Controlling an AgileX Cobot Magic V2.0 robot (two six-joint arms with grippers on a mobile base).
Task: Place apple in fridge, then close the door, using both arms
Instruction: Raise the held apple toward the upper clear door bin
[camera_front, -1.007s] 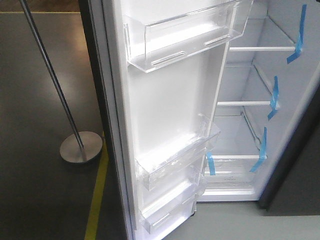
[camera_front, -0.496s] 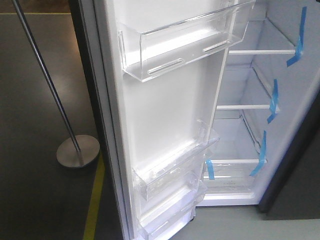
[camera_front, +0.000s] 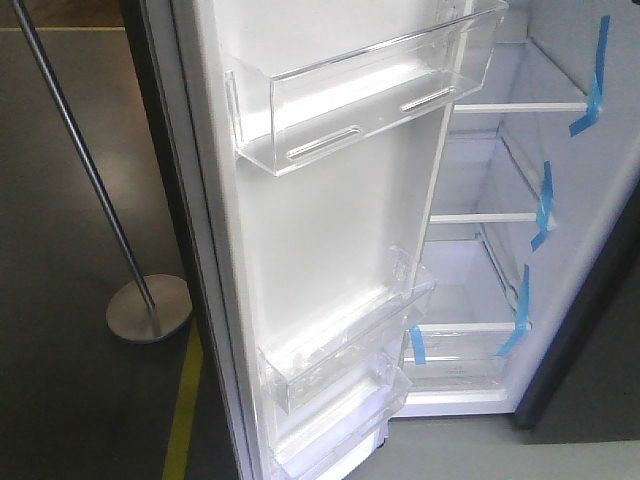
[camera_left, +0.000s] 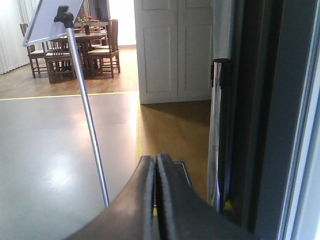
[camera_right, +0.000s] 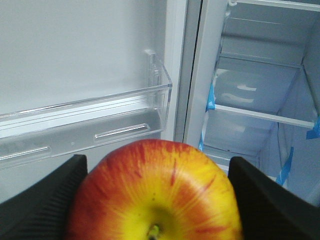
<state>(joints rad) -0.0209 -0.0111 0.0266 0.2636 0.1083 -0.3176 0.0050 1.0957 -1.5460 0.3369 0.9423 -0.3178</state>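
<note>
The right gripper (camera_right: 155, 197) clamps the apple (camera_right: 155, 185) between its fingers (camera_right: 40, 200), aimed past the open door (camera_front: 330, 230) toward the fridge (camera_front: 475, 165), ready to carry it in. The left gripper (camera_left: 155, 197), pressed together and empty, hangs outside the door, likely placed for pushing it shut.

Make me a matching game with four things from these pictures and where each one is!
Things:
1. round red-and-yellow apple
2. clear plastic bin
3. blue tape strips
4. silver metal pole stand

Places:
A. standing on the dark floor
B. held in the right gripper
C. fixed to the open white door
D. stuck on the inner wall of the fridge

Pairs: 1-B, 2-C, 3-D, 4-A.
</note>
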